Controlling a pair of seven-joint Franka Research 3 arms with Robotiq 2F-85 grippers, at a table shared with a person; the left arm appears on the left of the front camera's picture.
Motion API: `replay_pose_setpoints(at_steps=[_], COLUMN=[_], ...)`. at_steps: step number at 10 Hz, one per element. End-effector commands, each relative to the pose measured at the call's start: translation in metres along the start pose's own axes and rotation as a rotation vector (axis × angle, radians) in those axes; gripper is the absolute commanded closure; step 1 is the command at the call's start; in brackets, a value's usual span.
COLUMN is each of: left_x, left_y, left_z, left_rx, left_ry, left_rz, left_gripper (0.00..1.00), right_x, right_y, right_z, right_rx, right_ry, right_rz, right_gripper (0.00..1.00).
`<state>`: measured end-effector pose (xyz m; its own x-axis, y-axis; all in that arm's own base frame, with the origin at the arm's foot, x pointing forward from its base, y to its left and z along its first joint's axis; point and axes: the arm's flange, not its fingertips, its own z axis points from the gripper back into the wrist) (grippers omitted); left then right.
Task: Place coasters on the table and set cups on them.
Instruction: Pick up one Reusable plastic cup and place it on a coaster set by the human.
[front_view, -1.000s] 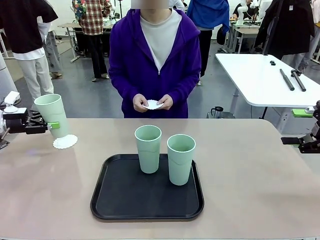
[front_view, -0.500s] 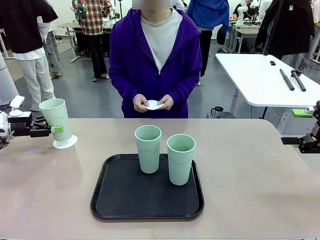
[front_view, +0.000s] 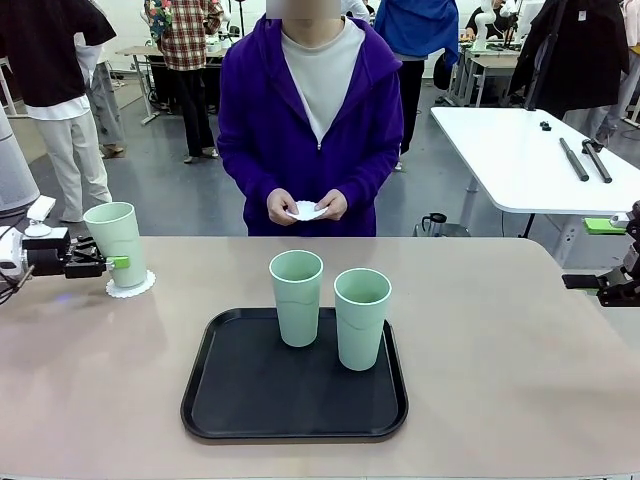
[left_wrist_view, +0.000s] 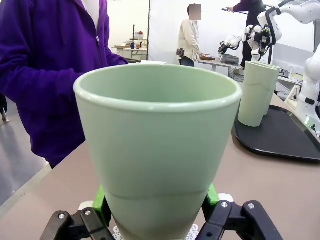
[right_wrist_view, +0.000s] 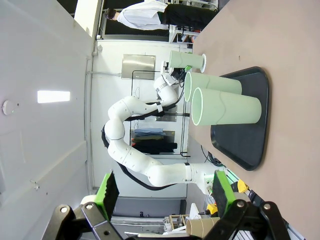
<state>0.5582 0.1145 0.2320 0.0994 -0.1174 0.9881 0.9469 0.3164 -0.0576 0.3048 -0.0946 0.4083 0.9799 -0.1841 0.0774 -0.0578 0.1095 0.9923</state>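
The left gripper (front_view: 112, 263) clamps the cup (front_view: 118, 240) over the coaster (front_view: 135, 289) (right gripper (right_wrist_view: 165, 192) idle, jaws apart). An off-centre release could tip it.

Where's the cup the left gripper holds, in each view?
Front: the cup stands at far left, near the table's left edge.
Left wrist: the cup is at centre, close up.
Right wrist: the cup is at top centre, sideways in the rolled picture.
Shared landmark: the black tray, lower centre in front, at right in left wrist, right of centre in right wrist.
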Motion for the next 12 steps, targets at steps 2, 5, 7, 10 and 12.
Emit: replay_pose_setpoints(at_steps=[2, 5, 7, 10, 12], left_x=[-0.003, -0.008, -0.007, -0.004, 0.002], left_y=[0.007, 0.007, 0.008, 0.005, 0.004], left_z=[0.0, -0.002, -0.001, 0.001, 0.005], left_rx=[-0.013, -0.029, -0.043, -0.038, -0.026], left_ry=[0.003, 0.011, 0.02, 0.043, 0.082], left_rz=[-0.036, -0.021, -0.014, -0.017, -0.029], left_gripper=[0.15, 0.13, 0.0, 0.0, 0.0], right_x=[0.001, 0.001, 0.001, 0.001, 0.001], right_y=[-0.001, -0.001, -0.001, -0.001, -0.001], right_z=[0.0, 0.0, 0.0, 0.0, 0.0], right_rx=[0.01, 0.01, 0.01, 0.01, 0.01], right_ry=[-0.001, -0.001, -0.001, -0.001, -0.001], right_rz=[0.013, 0.013, 0.013, 0.013, 0.013], right_gripper=[0.0, 0.0, 0.0, 0.0, 0.0])
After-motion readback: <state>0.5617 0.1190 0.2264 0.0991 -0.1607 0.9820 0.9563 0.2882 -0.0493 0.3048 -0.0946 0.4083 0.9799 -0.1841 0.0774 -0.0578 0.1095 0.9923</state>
